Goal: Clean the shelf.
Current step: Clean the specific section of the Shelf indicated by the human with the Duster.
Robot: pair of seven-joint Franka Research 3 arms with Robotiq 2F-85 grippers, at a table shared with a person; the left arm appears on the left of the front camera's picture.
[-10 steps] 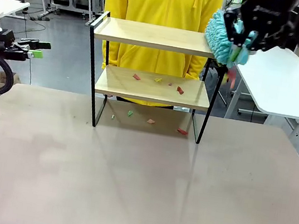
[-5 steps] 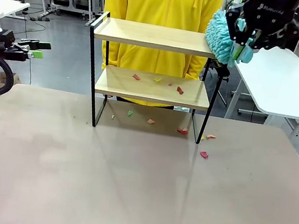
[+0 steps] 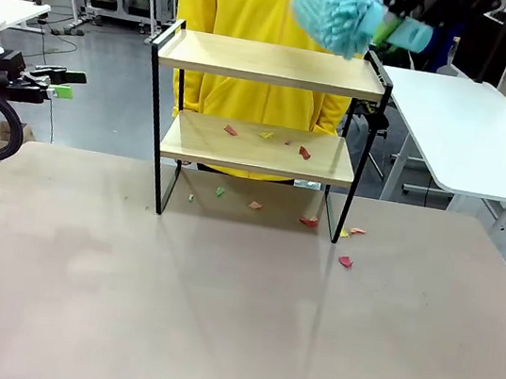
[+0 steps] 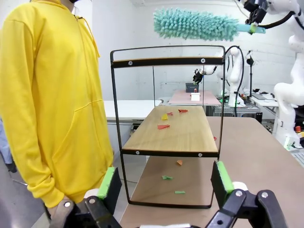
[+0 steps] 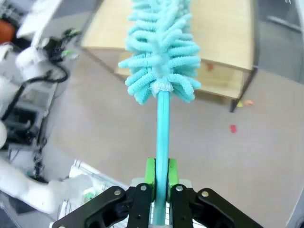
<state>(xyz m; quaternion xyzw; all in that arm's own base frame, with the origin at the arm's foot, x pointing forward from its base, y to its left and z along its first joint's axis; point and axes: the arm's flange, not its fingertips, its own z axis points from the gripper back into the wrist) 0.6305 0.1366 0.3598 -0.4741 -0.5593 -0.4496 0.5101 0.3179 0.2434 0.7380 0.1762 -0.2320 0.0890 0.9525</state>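
Hovering duster (image 3: 332,11), clear above shelf (image 3: 253,60) top

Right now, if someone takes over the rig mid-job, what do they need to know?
Right gripper: shut on the duster handle, head held above the shelf top board.
Left gripper: open, empty, off to the shelf's side.
Done: top board looks bare.
Left: scraps on the lower board; more on the table under and beside the shelf.
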